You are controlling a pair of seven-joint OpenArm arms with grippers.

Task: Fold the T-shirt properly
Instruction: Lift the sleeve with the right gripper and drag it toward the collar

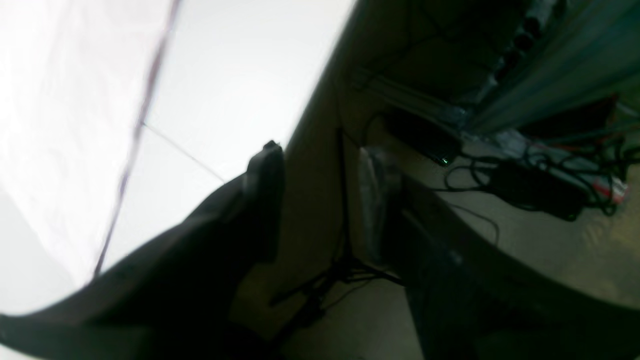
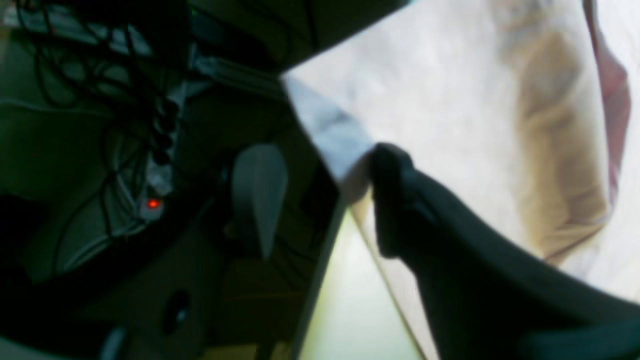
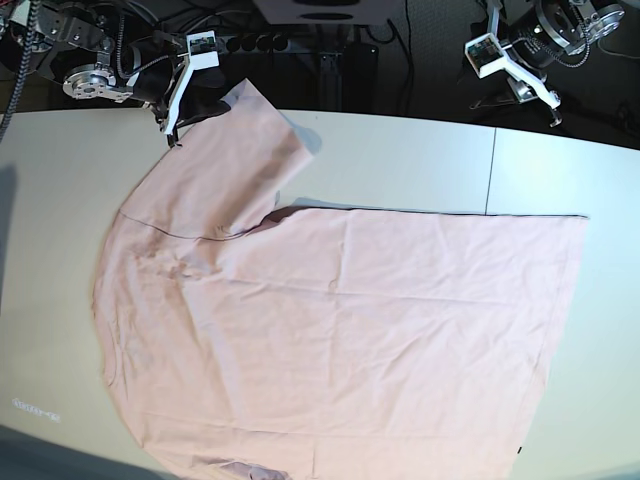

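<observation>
The pale pink T-shirt (image 3: 340,330) lies spread flat on the white table (image 3: 400,160), plain side up, no lettering showing. One sleeve (image 3: 250,150) reaches to the far left edge. My right gripper (image 3: 172,130) hangs at that sleeve's end, jaws open. In the right wrist view the sleeve's corner (image 2: 330,135) lies by the dark finger (image 2: 395,200) of the right gripper (image 2: 325,200). My left gripper (image 3: 553,112) is open and empty over the far right table edge, apart from the shirt. The left wrist view shows the left gripper (image 1: 320,205) and the shirt's edge (image 1: 50,125).
Behind the far table edge are cables and power strips, one with a red light (image 2: 152,202). A tripod (image 1: 325,280) stands on the floor below the left gripper. A seam (image 3: 490,170) crosses the table top.
</observation>
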